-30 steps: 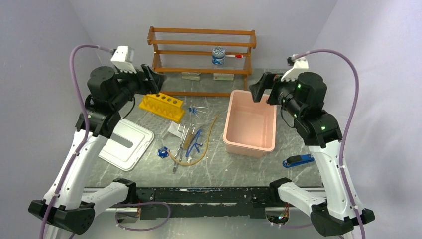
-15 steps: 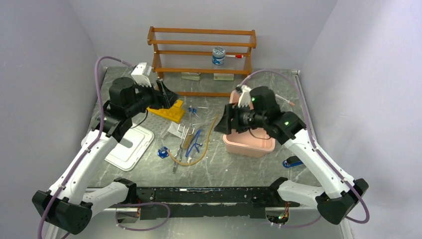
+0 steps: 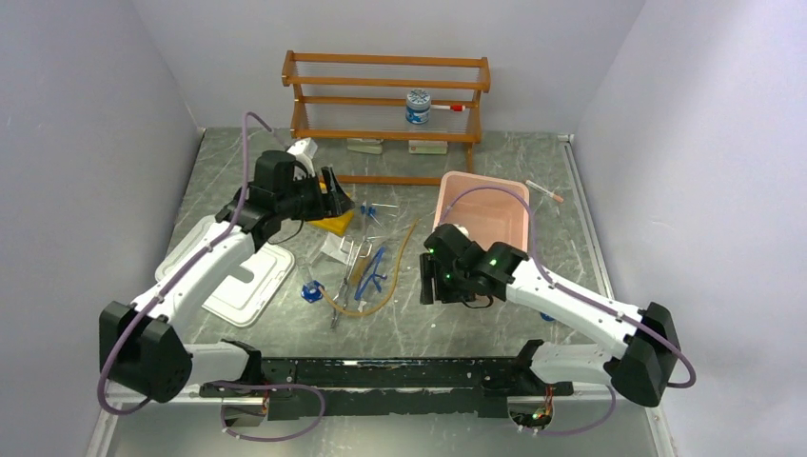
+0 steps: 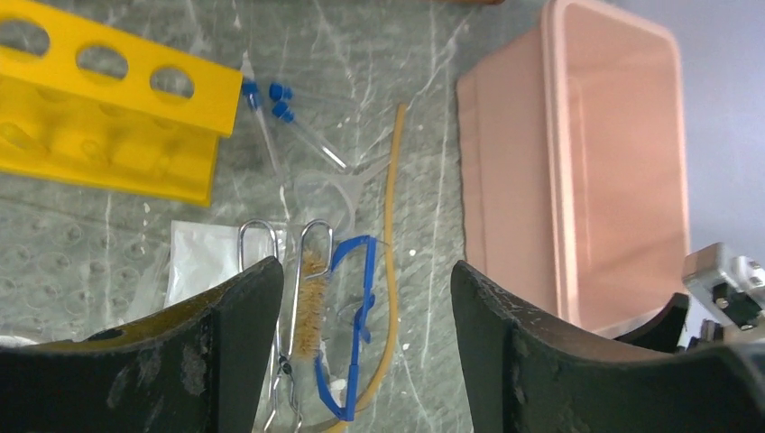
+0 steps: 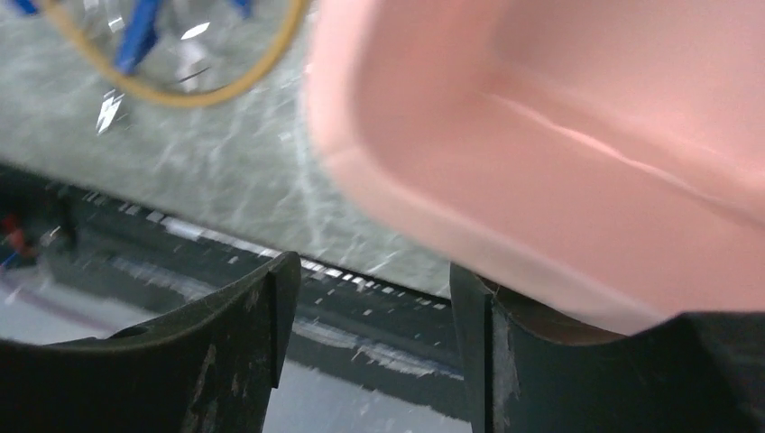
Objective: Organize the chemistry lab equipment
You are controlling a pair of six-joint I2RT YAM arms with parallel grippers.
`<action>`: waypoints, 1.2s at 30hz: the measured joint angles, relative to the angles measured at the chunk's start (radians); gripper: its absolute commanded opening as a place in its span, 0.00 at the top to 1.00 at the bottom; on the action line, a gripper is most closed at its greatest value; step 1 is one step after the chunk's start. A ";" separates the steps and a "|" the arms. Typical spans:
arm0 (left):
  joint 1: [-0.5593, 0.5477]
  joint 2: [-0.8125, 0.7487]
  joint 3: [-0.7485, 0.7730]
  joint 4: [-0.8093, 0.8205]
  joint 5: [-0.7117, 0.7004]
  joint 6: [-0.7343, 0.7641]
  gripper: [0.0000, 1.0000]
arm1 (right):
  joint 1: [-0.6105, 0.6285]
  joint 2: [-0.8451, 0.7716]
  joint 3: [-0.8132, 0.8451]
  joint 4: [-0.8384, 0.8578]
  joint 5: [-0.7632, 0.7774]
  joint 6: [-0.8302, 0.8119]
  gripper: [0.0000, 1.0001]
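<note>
The yellow test-tube rack (image 3: pixel 333 224) (image 4: pixel 108 117) lies at centre left, partly under my left gripper (image 3: pixel 341 200) (image 4: pixel 365 271), which hovers open and empty above it. Blue-capped tubes (image 3: pixel 369 209) (image 4: pixel 280 99) lie beside the rack. The tan hose (image 3: pixel 400 257) (image 4: pixel 392 225), a blue clamp (image 3: pixel 373 271) (image 4: pixel 356 334) and metal wire tongs with a brush (image 4: pixel 302 271) lie in a pile mid-table. My right gripper (image 3: pixel 424 290) (image 5: pixel 372 271) is open and empty, low by the front left corner of the pink bin (image 3: pixel 519 190) (image 5: pixel 559 135).
A wooden shelf (image 3: pixel 385 95) at the back holds a blue-labelled jar (image 3: pixel 418 107). A white tray lid (image 3: pixel 238 276) lies at the left. A pen (image 3: pixel 544 190) lies right of the bin. The black rail (image 3: pixel 381 376) marks the near edge.
Both arms have come down and forward. My left gripper moved right over the rack. My right gripper swung from behind the bin to its front left corner, low over the table.
</note>
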 measured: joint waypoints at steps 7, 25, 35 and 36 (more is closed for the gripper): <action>-0.008 0.096 -0.003 -0.024 -0.072 -0.014 0.28 | -0.002 0.075 -0.013 -0.058 0.270 0.071 0.37; -0.008 -0.011 0.147 -0.443 -0.341 -0.039 0.19 | -0.068 0.009 -0.002 0.184 -0.130 -0.266 0.31; -0.008 -0.129 0.042 -0.589 -0.244 0.003 0.21 | -0.068 0.108 0.025 0.479 -0.335 -0.303 0.30; -0.008 -0.117 0.037 -0.602 -0.230 0.008 0.21 | -0.068 0.120 0.031 0.503 -0.334 -0.303 0.30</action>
